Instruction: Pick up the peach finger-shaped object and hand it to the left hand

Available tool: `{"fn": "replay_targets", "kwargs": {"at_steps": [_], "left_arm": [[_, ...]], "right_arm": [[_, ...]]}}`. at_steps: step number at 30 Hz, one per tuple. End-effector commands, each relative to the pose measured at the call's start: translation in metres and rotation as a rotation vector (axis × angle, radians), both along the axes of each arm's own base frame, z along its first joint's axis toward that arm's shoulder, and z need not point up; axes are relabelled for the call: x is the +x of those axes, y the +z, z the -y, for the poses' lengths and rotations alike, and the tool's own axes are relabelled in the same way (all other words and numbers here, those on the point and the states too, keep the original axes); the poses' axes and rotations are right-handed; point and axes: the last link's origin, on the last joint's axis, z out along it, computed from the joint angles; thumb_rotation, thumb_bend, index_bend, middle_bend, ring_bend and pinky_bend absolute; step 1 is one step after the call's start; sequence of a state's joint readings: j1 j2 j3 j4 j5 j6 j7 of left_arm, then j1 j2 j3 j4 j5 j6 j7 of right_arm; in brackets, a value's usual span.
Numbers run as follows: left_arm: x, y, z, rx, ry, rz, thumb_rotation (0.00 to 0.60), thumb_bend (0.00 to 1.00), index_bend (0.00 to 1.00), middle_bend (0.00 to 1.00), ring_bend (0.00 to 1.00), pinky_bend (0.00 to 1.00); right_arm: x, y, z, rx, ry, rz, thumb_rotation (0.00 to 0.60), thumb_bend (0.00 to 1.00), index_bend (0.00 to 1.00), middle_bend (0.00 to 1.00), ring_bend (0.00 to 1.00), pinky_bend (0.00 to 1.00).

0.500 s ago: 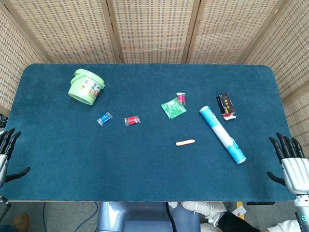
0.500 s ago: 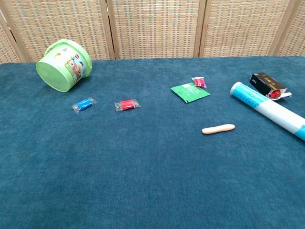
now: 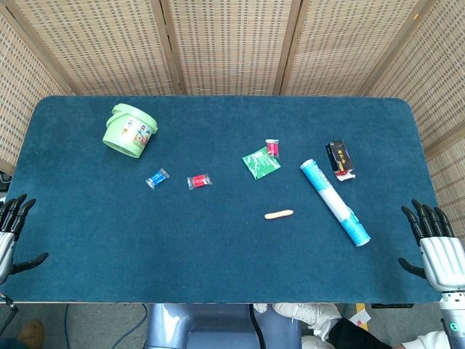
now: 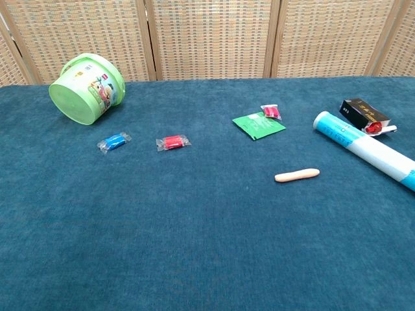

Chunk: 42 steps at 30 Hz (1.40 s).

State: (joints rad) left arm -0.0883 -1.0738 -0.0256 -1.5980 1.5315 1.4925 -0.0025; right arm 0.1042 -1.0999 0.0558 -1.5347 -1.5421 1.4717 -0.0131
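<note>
Deep teal-blue cloth is covering the table [image 3: 218,254], with tan woven lattice panels [image 3: 225,43] in pale wooden frames standing behind. A lime-green bucket [image 3: 129,131] is showing a printed label with red, beside a blue-wrapped candy [image 3: 156,178], a red-wrapped candy [image 3: 198,181], a green sachet [image 3: 260,162] and a small red packet [image 3: 272,147]. The peach finger-shaped object [image 3: 278,214] is lying pale orange-pink, the tube [image 3: 335,201] is showing white with light-blue print, the box [image 3: 338,158] is black with red, and both the left hand [image 3: 7,236] and the right hand [image 3: 434,247] are showing white backs with black fingers.
</note>
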Motion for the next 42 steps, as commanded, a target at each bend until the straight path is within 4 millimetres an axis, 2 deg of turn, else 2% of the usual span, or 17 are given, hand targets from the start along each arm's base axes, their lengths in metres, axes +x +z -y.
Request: {"fn": "replay_targets", "kwargs": {"at_steps": [1,4,10,13,15,20,24,26,33,42], "left_arm": [[0.001,-0.001,-0.003,0.000,-0.003,0.001,0.600,0.00,0.00,0.00,0.00,0.00],[0.001,-0.003,-0.005,-0.002,-0.006,0.001,0.600,0.00,0.00,0.00,0.00,0.00],[-0.002,-0.006,-0.010,0.004,0.012,-0.012,0.600,0.00,0.00,0.00,0.00,0.00],[-0.003,-0.009,-0.015,0.012,0.014,-0.029,0.600,0.00,0.00,0.00,0.00,0.00],[-0.002,-0.009,-0.017,0.013,0.017,-0.028,0.600,0.00,0.00,0.00,0.00,0.00],[-0.003,-0.010,-0.019,0.008,0.025,-0.025,0.600,0.00,0.00,0.00,0.00,0.00],[-0.005,-0.012,-0.021,0.000,0.035,-0.028,0.600,0.00,0.00,0.00,0.00,0.00],[-0.006,-0.013,-0.023,-0.002,0.039,-0.029,0.600,0.00,0.00,0.00,0.00,0.00],[-0.008,-0.013,-0.025,-0.003,0.052,-0.028,0.600,0.00,0.00,0.00,0.00,0.00],[-0.009,-0.013,-0.024,-0.009,0.060,-0.030,0.600,0.00,0.00,0.00,0.00,0.00]], "right_arm": [[0.008,-0.005,0.016,0.046,0.027,-0.003,0.600,0.00,0.00,0.00,0.00,0.00],[0.019,-0.004,0.038,0.076,0.061,0.010,0.600,0.00,0.01,0.00,0.00,0.00],[0.058,-0.015,0.097,0.162,0.166,0.132,0.600,0.00,0.17,0.00,0.00,0.00],[0.080,-0.045,0.139,0.274,0.136,0.167,0.600,0.02,0.24,0.00,0.00,0.00],[0.087,-0.062,0.152,0.319,0.105,0.177,0.600,0.09,0.29,0.00,0.00,0.00],[0.099,-0.105,0.166,0.415,0.056,0.217,0.600,0.24,0.42,0.00,0.00,0.00],[0.111,-0.134,0.171,0.460,0.059,0.208,0.600,0.39,0.43,0.00,0.00,0.00],[0.117,-0.145,0.172,0.477,0.065,0.209,0.600,0.43,0.43,0.00,0.00,0.00],[0.126,-0.166,0.175,0.490,0.077,0.181,0.600,0.49,0.44,0.01,0.00,0.00],[0.122,-0.183,0.173,0.516,0.073,0.123,0.600,0.50,0.46,0.02,0.00,0.00]]}}
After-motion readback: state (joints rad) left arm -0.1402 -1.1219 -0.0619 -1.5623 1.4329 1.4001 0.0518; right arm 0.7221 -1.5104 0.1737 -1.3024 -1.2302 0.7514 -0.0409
